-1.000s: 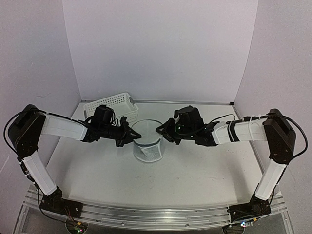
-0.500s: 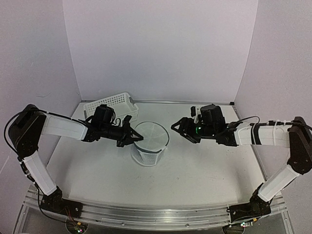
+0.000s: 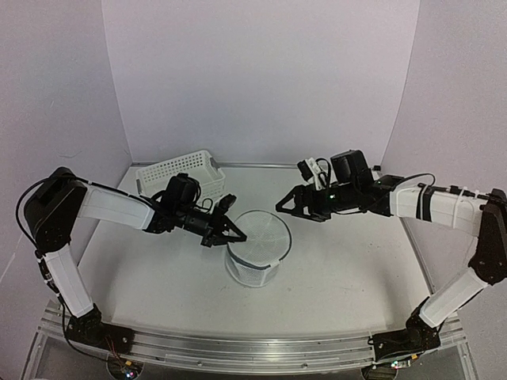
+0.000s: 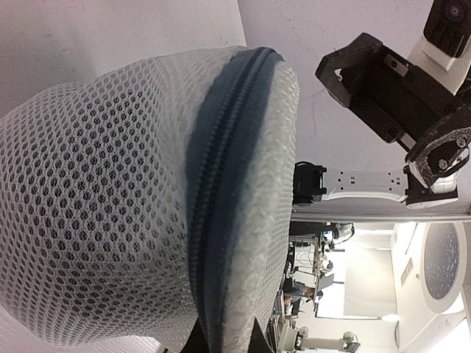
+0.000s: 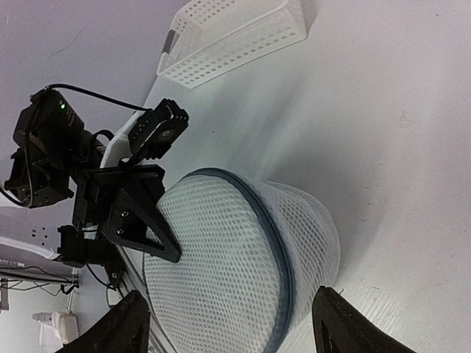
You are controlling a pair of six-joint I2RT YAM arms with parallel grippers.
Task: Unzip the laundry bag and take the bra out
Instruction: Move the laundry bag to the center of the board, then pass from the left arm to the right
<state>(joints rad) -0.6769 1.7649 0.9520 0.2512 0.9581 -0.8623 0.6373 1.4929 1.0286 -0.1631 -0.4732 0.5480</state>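
Soft white mesh cloth with open honeycomb holes on the laundry bag [image 3: 257, 252], see-through and rough-looking. Dull blue-grey woven zip tape [image 4: 221, 184] around its rim. Behind the bag, to the left, smooth white perforated plastic for the basket [image 3: 181, 171]. Under the bag, matt white table [image 3: 341, 269]. At the bag's rim, matt black plastic on the left gripper [image 3: 232, 234]; same finish on the right gripper [image 3: 287, 207].

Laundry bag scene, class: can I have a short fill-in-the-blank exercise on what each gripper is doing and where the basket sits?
1. The left gripper is ____ on the zippered rim of the laundry bag.
2. The right gripper hangs apart from the bag with its jaws ____, holding nothing.
3. The white basket stands at the back of the table on the ____ arm's side.

Missing words: shut; open; left
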